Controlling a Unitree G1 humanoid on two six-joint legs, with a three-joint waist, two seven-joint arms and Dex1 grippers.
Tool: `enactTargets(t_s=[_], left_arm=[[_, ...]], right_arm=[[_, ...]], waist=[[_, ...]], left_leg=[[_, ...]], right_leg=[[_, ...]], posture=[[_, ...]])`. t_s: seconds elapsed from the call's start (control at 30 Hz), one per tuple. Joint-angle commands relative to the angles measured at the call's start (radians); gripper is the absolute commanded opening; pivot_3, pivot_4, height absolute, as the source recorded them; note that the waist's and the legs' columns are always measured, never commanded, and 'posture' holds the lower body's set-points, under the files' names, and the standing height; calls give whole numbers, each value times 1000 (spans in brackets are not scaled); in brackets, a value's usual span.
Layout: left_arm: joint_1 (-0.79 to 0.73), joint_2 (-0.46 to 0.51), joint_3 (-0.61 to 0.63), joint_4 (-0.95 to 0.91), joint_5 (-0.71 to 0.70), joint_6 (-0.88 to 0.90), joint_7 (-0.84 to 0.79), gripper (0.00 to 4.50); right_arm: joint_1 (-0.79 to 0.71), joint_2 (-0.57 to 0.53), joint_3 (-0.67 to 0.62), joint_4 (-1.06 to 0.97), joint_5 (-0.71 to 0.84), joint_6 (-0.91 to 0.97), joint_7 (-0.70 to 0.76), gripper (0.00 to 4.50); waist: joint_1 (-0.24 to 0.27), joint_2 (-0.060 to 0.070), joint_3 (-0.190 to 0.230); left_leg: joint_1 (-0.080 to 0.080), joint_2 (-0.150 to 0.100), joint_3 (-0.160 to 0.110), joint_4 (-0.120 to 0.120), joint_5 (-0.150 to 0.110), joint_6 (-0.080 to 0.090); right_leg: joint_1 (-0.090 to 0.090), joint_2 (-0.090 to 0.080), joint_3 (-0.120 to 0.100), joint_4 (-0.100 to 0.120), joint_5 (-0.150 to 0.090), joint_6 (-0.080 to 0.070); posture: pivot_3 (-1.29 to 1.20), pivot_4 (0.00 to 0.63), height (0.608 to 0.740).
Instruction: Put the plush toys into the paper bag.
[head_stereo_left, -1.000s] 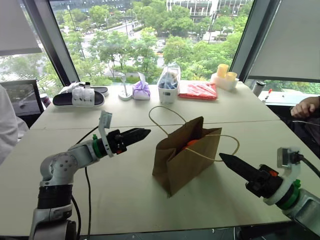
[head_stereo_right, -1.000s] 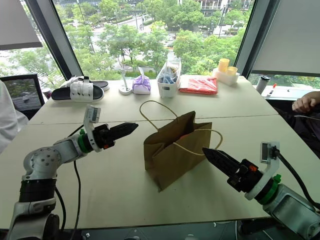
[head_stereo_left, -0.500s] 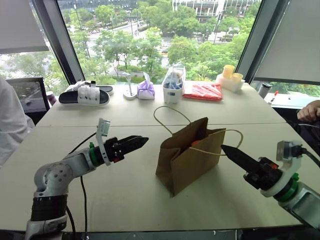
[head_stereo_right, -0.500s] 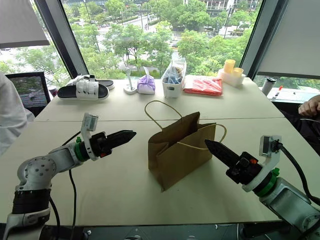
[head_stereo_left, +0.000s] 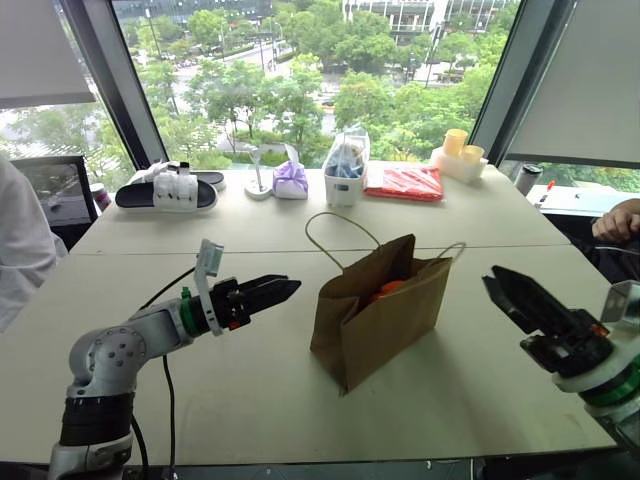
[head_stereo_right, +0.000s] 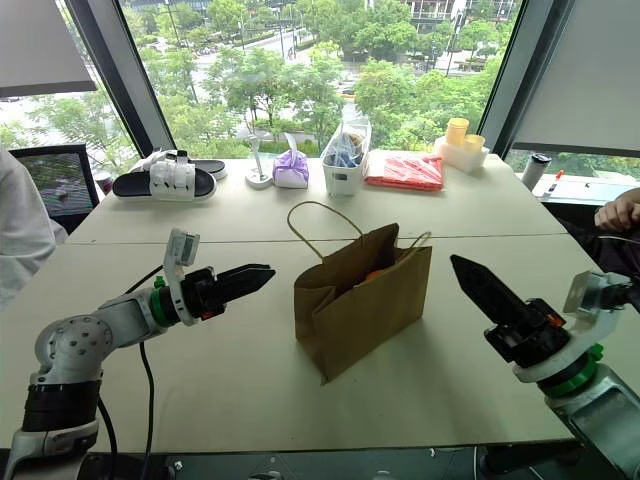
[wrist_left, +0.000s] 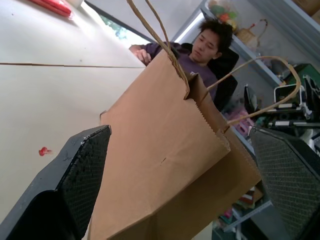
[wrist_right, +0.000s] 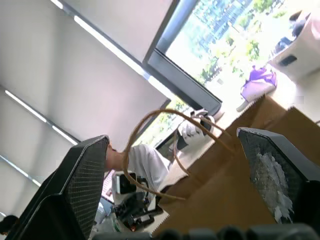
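One bag stands on the table; one orange toy shows inside. Left fingers and right fingers spread wide, empty.

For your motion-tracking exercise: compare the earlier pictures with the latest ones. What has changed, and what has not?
The right end effector rose, drew back from the paper bag's cord handle and opened its fingers. The handle now stands upright. The left end effector, open beside the paper bag, and the orange plush toy inside stayed put.

My left gripper hovers left of the paper bag, fingers spread, pointing at it. My right gripper hangs right of the bag, fingers apart, empty.
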Motion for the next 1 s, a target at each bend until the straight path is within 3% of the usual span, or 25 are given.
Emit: enactTargets(t_s=[0.03,0.13,0.23,0.3,0.33,0.4,0.63,1.0], left_arm=[[-4,10,0,-33,-21,-4,-13,4500],[2,9,-6,-38,-21,-3,-16,4500],[38,33,-46,-75,16,-18,-47,4500],[73,63,-92,-107,57,-39,-86,4500],[84,71,-109,-120,71,-51,-97,4500],[86,72,-144,-132,116,-96,-109,4500],[66,68,-261,-175,217,-198,-167,4500],[-2,15,-427,-159,425,-375,-194,4500]], right_arm=[[-5,5,-18,-50,63,-33,-7,4434],[39,-19,-8,-55,39,1,-5,4434],[170,-84,80,-95,-123,123,55,4434],[167,-80,119,-87,-153,110,50,4434],[157,-77,136,-81,-164,104,50,4207],[128,-79,195,-86,-205,114,61,3539],[-48,-53,403,-35,-351,131,42,12],[-224,38,521,74,-461,143,9,12]], waist=[[1,0,0],[1,0,0],[3,0,0],[0,0,0],[-2,0,0],[-1,-1,0],[2,-1,0],[2,-1,0]], left_leg=[[0,0,0,0,0,0],[0,0,0,0,0,0],[0,0,0,-1,0,0],[0,-1,0,-2,0,0],[0,0,1,-2,0,0],[0,0,4,-2,0,0],[-1,1,2,-2,0,0],[-1,0,2,-3,0,0]], right_leg=[[0,0,0,0,0,0],[0,0,0,0,0,0],[0,-1,0,0,0,0],[-1,-1,0,0,-2,-4],[-1,-1,0,0,-2,-4],[-2,-1,1,0,-3,-5],[-1,-2,1,-2,-3,-6],[-2,-2,0,-2,-3,-5]], posture=[[0,150,740],[0,150,740],[0,150,740],[0,150,740],[0,150,740],[0,150,740],[0,150,740],[0,150,740]])
